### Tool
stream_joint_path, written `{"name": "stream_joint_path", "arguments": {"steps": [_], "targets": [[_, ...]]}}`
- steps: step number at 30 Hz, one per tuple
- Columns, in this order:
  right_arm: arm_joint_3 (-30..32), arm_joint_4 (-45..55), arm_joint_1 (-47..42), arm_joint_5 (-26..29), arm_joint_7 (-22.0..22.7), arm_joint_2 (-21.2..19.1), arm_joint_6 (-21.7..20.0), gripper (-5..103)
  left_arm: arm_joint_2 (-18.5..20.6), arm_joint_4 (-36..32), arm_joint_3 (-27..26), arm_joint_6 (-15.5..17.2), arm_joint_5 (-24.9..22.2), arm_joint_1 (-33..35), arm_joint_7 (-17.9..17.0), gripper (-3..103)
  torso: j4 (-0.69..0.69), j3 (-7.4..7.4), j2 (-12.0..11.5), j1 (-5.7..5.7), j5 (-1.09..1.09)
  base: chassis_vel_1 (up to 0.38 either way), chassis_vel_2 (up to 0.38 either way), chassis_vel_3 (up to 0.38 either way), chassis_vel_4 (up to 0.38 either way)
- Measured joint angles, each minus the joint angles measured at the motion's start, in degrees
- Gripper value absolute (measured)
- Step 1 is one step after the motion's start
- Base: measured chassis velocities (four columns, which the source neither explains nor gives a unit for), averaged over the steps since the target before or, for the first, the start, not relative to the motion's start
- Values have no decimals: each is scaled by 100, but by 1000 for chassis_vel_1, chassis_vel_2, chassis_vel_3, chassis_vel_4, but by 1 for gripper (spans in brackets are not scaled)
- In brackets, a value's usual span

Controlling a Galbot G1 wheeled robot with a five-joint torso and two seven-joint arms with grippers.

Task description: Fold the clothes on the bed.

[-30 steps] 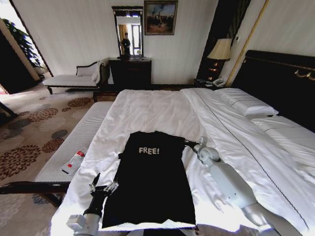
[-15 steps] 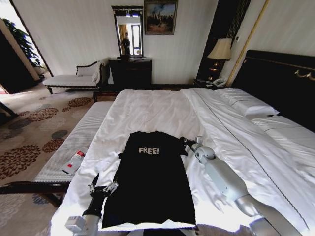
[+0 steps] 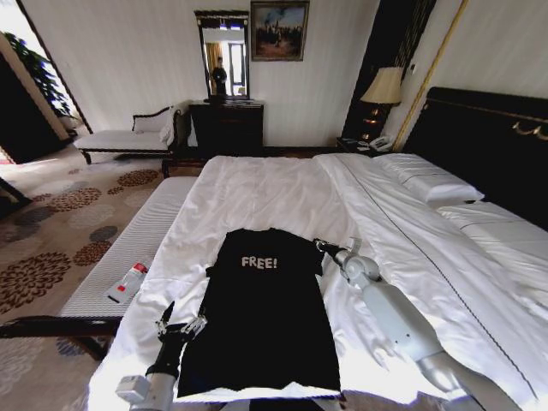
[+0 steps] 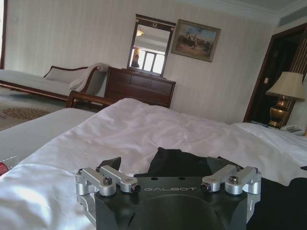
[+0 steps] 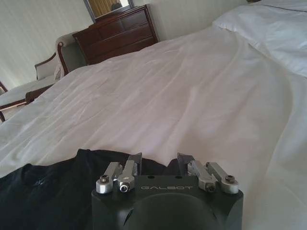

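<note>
The right gripper (image 3: pixel 320 247) has its jaws spread a little, with a gap between the two fingers, and their tips sit right at the shirt's shoulder edge at about 2 o'clock from the white "FREE!" letters; whether they pinch any cloth I cannot tell. Behind it, the right arm (image 3: pixel 398 318) lies long and low over the white cover, stretched out from the 5 o'clock corner of the head view. The left gripper (image 3: pixel 178 327) has its jaws spread wide and holds nothing; it sits just beside the shirt's near side edge, at about 8 o'clock from the letters, with its arm standing up short from the bottom edge. The clothes (image 3: pixel 264 312) are one black T-shirt lying flat and long on the near part of the bed (image 3: pixel 265 193), neck end pointing away toward 12 o'clock.
</note>
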Motion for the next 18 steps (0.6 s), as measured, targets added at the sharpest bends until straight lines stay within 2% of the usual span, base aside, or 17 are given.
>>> {"name": "stream_joint_path", "arguments": {"steps": [1, 5, 7, 8, 10, 11, 13, 18], "targets": [[0, 0, 0, 0, 0, 0, 0, 41, 0, 0, 0, 0, 0, 0, 0, 100, 0, 0, 0, 0, 0, 0, 0, 0, 0], [90, -121, -25, -59, -45, -104, 81, 63, -59, 34, 72, 2, 48, -8, 3, 100, 0, 0, 0, 0, 1, 0, 0, 0, 0], [111, -172, -28, -61, -61, -107, 92, 63, -64, 35, 73, 2, 57, -1, 4, 100, 0, 0, 0, 0, 1, 0, 0, 0, 0], [133, -232, -30, -47, -81, -107, 96, 68, -68, 35, 72, 2, 62, 11, 5, 100, 0, 0, 0, 0, 1, 0, 0, 0, 0], [204, -367, -31, 172, -118, -85, 7, 79, -78, 28, 62, 4, 77, 40, 5, 100, 0, 0, 0, 0, 1, 0, 0, 0, 0], [204, -367, -31, 172, -118, -85, 7, 79, -78, 28, 62, 4, 77, 40, 5, 100, 0, 0, 0, 0, 1, 0, 0, 0, 0], [304, -505, -22, 463, -135, -4, -94, 89, -105, 9, 56, 11, 120, 70, 5, 100, 0, 0, 0, 0, 1, 0, 0, 0, 0], [596, -719, 1, 902, -102, 228, -180, 100, -141, -47, 34, 32, 197, 136, 6, 100, 1, 0, 0, 0, 1, 0, 0, 0, 0]]}}
